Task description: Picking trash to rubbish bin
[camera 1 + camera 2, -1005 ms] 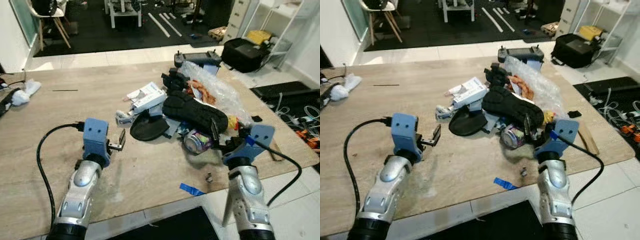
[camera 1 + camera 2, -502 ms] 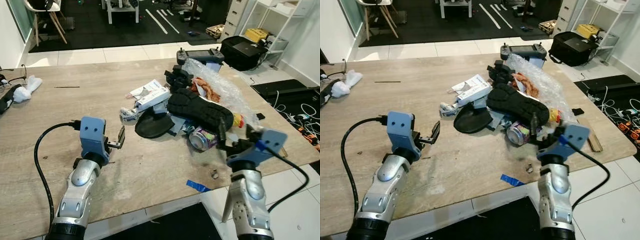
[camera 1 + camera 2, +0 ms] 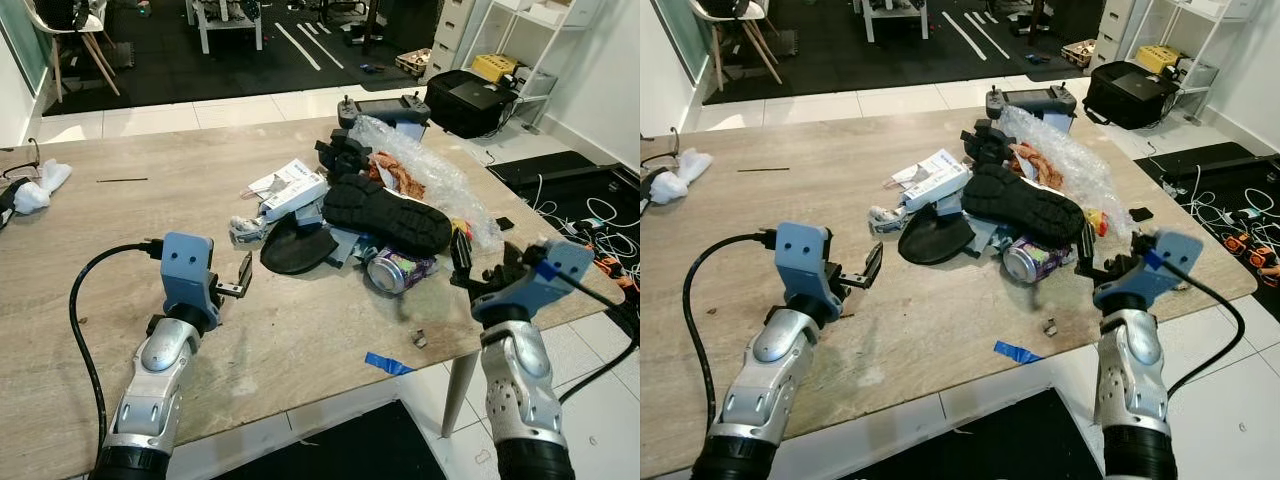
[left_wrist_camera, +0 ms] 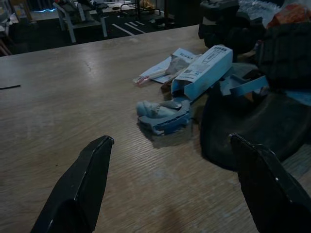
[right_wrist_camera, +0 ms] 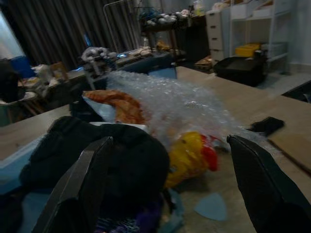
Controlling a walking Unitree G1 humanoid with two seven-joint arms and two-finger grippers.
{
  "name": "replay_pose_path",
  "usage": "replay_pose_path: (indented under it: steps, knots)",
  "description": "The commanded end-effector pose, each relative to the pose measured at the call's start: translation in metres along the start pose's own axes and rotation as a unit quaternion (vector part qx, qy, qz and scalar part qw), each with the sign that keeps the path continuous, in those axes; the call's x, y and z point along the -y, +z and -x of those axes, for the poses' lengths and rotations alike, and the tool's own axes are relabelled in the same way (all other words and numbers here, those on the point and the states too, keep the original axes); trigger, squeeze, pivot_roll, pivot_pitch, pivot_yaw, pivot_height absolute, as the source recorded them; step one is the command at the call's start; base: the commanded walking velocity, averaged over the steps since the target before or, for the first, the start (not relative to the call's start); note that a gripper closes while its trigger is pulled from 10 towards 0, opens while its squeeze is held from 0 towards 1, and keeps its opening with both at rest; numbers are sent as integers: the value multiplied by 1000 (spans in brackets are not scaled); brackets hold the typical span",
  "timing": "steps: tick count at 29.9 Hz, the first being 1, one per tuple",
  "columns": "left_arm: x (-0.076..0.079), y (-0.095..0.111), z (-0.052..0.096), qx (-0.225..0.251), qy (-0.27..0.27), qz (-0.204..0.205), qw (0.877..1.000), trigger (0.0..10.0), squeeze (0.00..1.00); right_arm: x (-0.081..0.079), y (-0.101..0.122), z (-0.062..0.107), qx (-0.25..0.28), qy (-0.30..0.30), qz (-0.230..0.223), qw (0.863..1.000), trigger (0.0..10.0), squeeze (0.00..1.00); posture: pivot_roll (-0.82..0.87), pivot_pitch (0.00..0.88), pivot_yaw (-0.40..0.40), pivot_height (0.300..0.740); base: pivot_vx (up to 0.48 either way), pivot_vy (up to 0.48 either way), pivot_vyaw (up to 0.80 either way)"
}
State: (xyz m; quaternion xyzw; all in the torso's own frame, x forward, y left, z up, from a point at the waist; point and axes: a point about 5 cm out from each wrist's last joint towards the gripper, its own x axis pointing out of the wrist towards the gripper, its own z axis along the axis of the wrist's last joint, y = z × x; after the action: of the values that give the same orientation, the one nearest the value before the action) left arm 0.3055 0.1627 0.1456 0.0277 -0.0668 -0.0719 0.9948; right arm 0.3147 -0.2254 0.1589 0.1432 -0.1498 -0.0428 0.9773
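A heap of trash lies on the wooden table: a black shoe, a crushed can, a white and blue box, bubble wrap, a black round lid, a crumpled blue-grey mask and a yellow wrapper. My right gripper hovers open at the table's right edge, to the right of the can, facing the shoe and wrapper. My left gripper is open low over the table, left of the black lid, with nothing between its fingers.
A strip of blue tape and a small scrap lie near the front edge. A controller sits at the far edge, and white cloth at the far left. A black bag and cables are on the floor to the right.
My right gripper has pulled back to the right, away from the can and shoe, and stays open. The left arm has held still. The camera shifted slightly.
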Motion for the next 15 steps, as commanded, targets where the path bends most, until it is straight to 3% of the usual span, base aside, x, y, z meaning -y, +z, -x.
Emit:
replay_pose_path:
  steps: [1, 6, 7, 8, 15]
  knots:
    - [-3, -3, 2, -11, 2, -12, 1000, 10000, 0, 12, -3, -3, -15, -10, -21, 1000, 10000, 0, -44, 107, -14, 740, 0, 0, 0]
    - [-6, 0, 3, -8, 5, -12, 1000, 10000, 0, 15, -1, -11, -20, 9, -42, 999, 10000, 0, -35, 122, -8, 740, 0, 0, 0]
    - [-7, 1, 3, -7, 6, -11, 1000, 10000, 0, 15, 0, -13, -20, 21, -47, 998, 10000, 620, -34, 128, -6, 740, 0, 0, 0]
    - [-8, 2, 3, -7, 6, -12, 1000, 10000, 0, 14, 1, -15, -17, 29, -49, 998, 10000, 1000, -30, 136, -3, 740, 0, 0, 0]
    - [-8, 3, 3, -8, 4, -18, 1000, 10000, 0, 16, 3, -24, -12, 60, -70, 996, 10000, 1000, -20, 155, 6, 740, 0, 0, 0]
